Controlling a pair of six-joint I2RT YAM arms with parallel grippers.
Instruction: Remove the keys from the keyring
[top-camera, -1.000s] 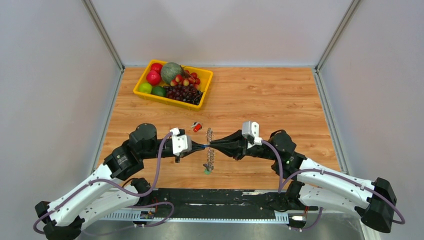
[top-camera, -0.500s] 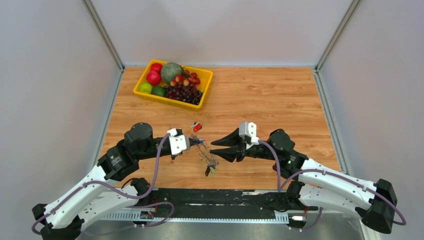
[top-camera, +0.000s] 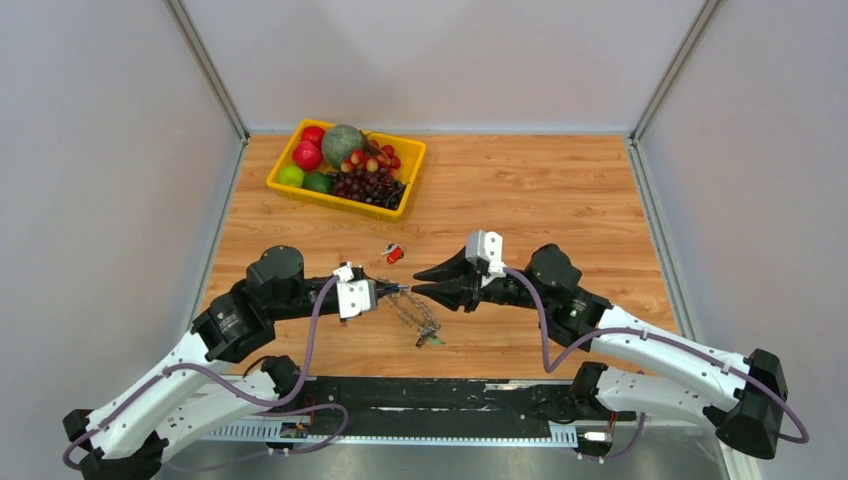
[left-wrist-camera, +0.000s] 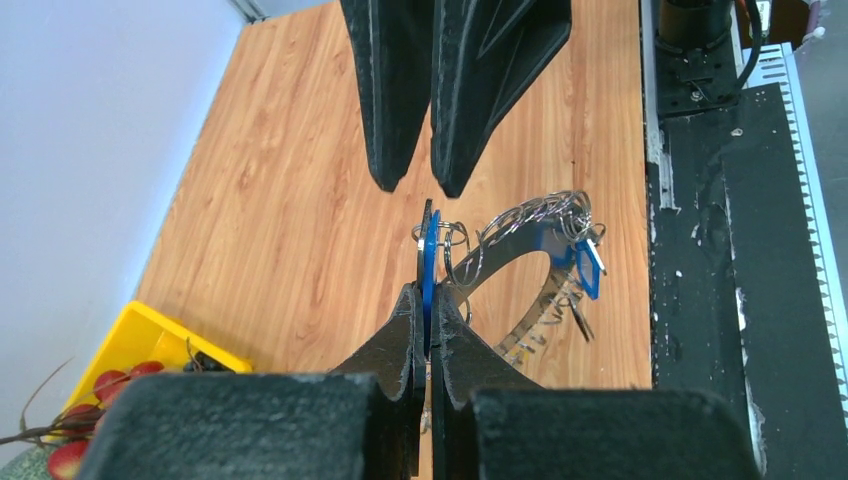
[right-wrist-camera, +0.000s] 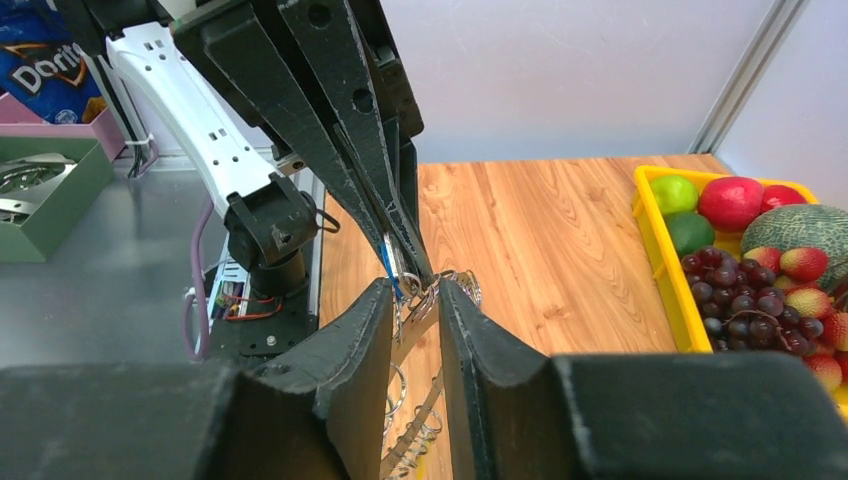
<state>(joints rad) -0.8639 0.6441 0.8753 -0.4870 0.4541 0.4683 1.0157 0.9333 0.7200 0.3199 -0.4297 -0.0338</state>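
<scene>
My left gripper (top-camera: 388, 291) is shut on a blue-headed key (left-wrist-camera: 428, 262) held edge-on between its tips (left-wrist-camera: 428, 297). The silvery keyring (top-camera: 412, 311) hangs from that key and trails down to the right, with a green key (top-camera: 436, 340) at its lower end and another blue key (left-wrist-camera: 587, 268) on it. My right gripper (top-camera: 415, 283) is open, its fingertips facing the left gripper's tips. In the right wrist view its fingers (right-wrist-camera: 372, 325) straddle the top of the keyring (right-wrist-camera: 445, 285) without closing on it. A red key (top-camera: 395, 254) lies loose on the table.
A yellow tray (top-camera: 285, 156) of fruit stands at the back left; it also shows in the right wrist view (right-wrist-camera: 657, 235). The black base rail (top-camera: 430, 392) runs along the near table edge, below the hanging ring.
My right gripper let go of the keyring, opened, drew back, then came forward again open. The keyring swung from hanging between both grippers to dangling from the left one.
</scene>
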